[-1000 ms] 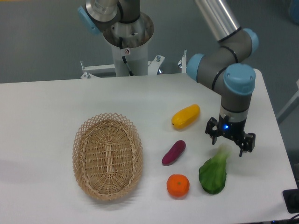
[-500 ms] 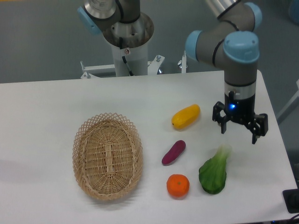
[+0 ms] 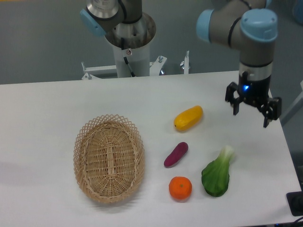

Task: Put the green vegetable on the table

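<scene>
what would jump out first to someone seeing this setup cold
The big oval wicker basket on the left of the white table stands empty. To its right lie bright toy foods: a yellow vegetable, a purple eggplant-like piece, an orange and the green vegetable near the front right. Above the right edge hangs the gripper, fingers open and holding nothing.

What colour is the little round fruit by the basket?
Orange, bright orange all over; the fixed camera shows it clearly.
</scene>
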